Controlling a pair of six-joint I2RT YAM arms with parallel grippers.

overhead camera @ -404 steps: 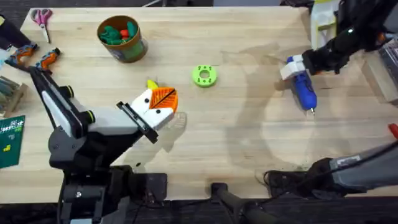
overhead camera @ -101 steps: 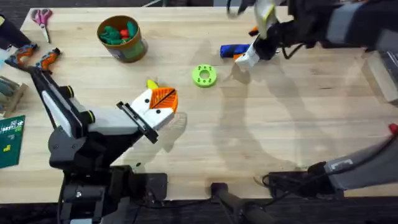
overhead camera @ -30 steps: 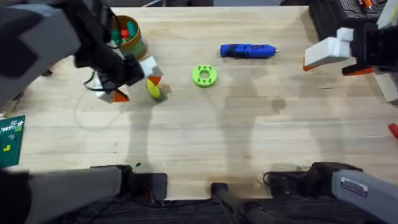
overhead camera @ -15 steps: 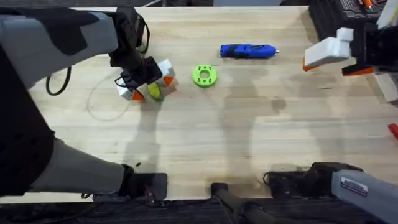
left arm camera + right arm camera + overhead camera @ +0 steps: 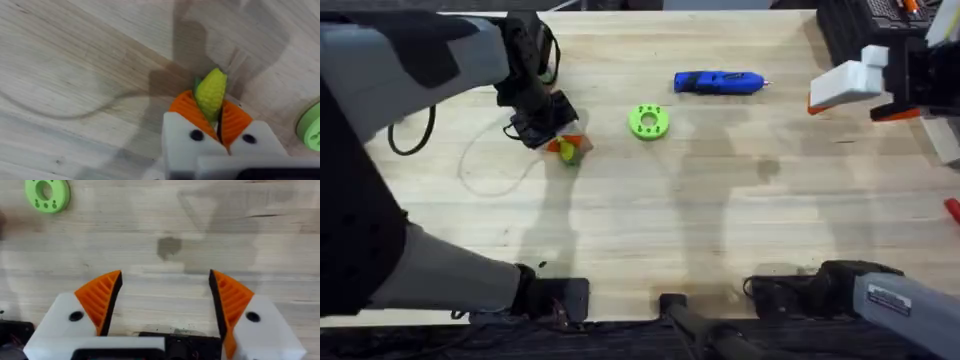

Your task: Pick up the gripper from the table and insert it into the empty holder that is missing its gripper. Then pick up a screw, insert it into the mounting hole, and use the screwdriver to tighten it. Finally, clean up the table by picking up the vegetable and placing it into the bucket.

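My left gripper (image 5: 216, 117) is clenched on the vegetable (image 5: 210, 93), the yellow-green oval pinched between the two orange pads, and from above the pair sits just left of the lime-green ring (image 5: 648, 121), low over the surface (image 5: 650, 240). From that I judge I am in the last part of the job, the clean-up: the vegetable is in hand but not yet in the bucket, which I cannot make out from overhead because my own left arm rises large and dark across the area left of the ring. Whether the small orange wedge went into its holder and the screw was driven home, these views do not tell me. The screwdriver (image 5: 718, 82) lies on its side right of the ring and a little farther from my bases, loose on the wood and touched by nothing. Farther right of the ring, my right gripper (image 5: 165, 305) hangs released near the surface's right edge, pads well apart with bare wood between them. For room, the wide stretch of surface on the near side of the ring is bare, so lifting the vegetable straight up looks easy; my guess is the tight spot is the ring itself, close beside my left gripper, and the surface's left edge under my arm.
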